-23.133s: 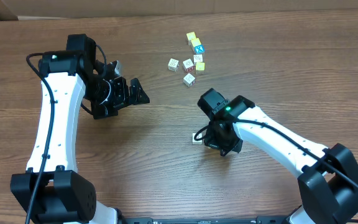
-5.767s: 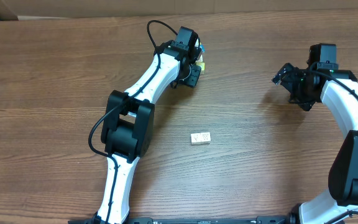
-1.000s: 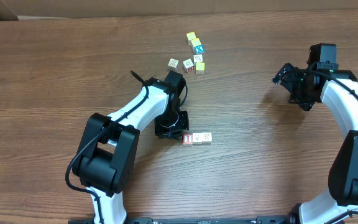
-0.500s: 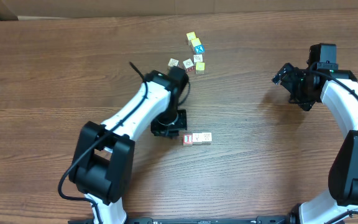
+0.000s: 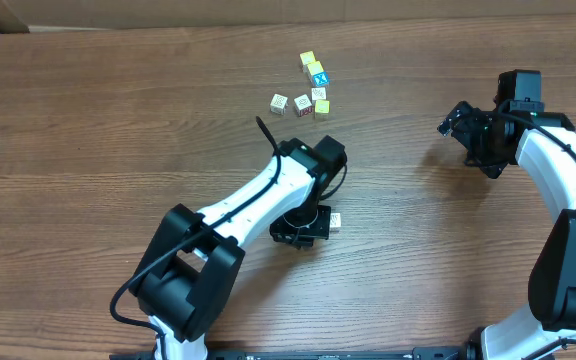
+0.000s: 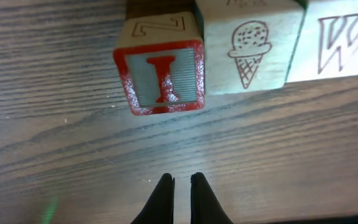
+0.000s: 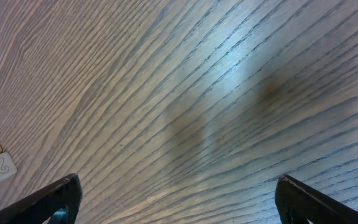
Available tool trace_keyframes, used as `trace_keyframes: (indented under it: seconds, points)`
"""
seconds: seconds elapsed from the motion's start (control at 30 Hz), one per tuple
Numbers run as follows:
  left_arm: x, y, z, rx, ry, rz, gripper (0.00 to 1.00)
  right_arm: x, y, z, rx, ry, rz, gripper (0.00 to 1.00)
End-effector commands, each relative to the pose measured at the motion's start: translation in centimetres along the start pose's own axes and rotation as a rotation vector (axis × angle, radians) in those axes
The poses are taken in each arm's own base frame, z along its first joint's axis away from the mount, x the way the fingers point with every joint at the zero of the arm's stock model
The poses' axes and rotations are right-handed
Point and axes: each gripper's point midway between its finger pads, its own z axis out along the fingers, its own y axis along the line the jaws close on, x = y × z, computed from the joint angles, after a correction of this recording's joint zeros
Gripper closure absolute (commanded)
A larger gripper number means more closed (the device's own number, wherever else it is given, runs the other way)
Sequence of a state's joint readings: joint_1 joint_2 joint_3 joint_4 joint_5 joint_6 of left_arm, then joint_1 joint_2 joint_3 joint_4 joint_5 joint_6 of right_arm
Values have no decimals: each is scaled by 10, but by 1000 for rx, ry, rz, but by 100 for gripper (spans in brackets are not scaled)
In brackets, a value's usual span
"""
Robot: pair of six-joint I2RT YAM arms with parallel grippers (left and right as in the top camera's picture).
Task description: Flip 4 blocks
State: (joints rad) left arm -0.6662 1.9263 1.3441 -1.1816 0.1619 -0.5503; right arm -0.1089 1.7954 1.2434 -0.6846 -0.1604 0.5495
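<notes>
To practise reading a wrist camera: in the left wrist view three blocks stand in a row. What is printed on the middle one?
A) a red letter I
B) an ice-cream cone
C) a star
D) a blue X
B: the middle block shows an ice-cream cone, and it sits between the red I block and the W block.
</notes>
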Motion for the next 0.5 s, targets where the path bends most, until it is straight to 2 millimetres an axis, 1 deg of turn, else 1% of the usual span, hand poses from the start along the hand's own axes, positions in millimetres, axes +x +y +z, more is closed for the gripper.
trace_keyframes:
  seconds: [0.0,0.13,0.3,0.47]
  points:
    - [-1,3,1,-29,-39,-31,96,-5,6,-3,-16,-10,-9,0]
    - [-9,4,6,-37,-78,-27,96,-5,6,-3,-16,-10,-9,0]
    - [-15,6,15,-43,-107,-35,96,-5,6,-3,-16,-10,-9,0]
    - [-21,3,15,-24,-133,-33,96,-5,6,-3,-16,-10,-9,0]
